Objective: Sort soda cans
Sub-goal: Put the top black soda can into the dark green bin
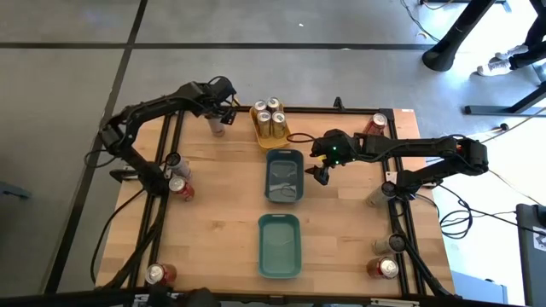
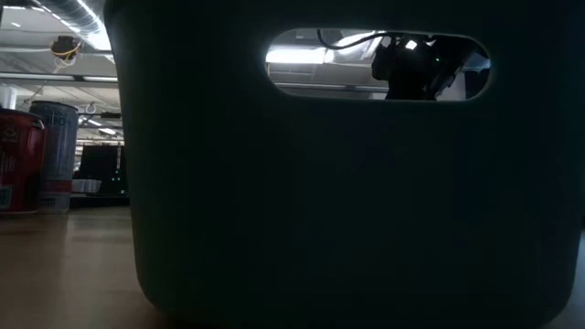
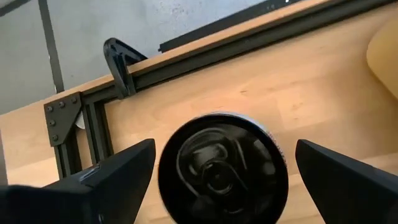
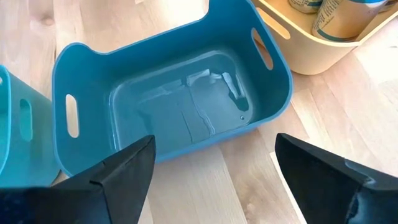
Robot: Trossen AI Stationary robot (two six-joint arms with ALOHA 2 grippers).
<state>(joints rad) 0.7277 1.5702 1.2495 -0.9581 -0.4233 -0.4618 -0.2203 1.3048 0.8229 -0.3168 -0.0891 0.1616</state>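
Note:
A soda can (image 3: 222,168) with a dark top stands upright on the table near its far left corner. My left gripper (image 3: 224,186) hangs open just above it, one finger on either side of the top; the high view shows this gripper (image 1: 220,115) over the can (image 1: 218,127). Several gold cans (image 1: 269,115) stand in the yellow tray (image 1: 259,135). My right gripper (image 1: 322,168) waits open beside the blue tray (image 1: 284,175), whose inside (image 4: 168,106) holds no can. More cans stand at the table's left edge (image 1: 181,188) and right edge (image 1: 376,126).
A teal tray (image 1: 280,246) lies nearer the front; its dark wall (image 2: 347,201) fills the low view, with a red can (image 2: 18,160) and a grey can (image 2: 55,155) beside it. Cans stand at the front corners (image 1: 159,275) (image 1: 382,269). A black frame rail (image 3: 93,124) runs past the can.

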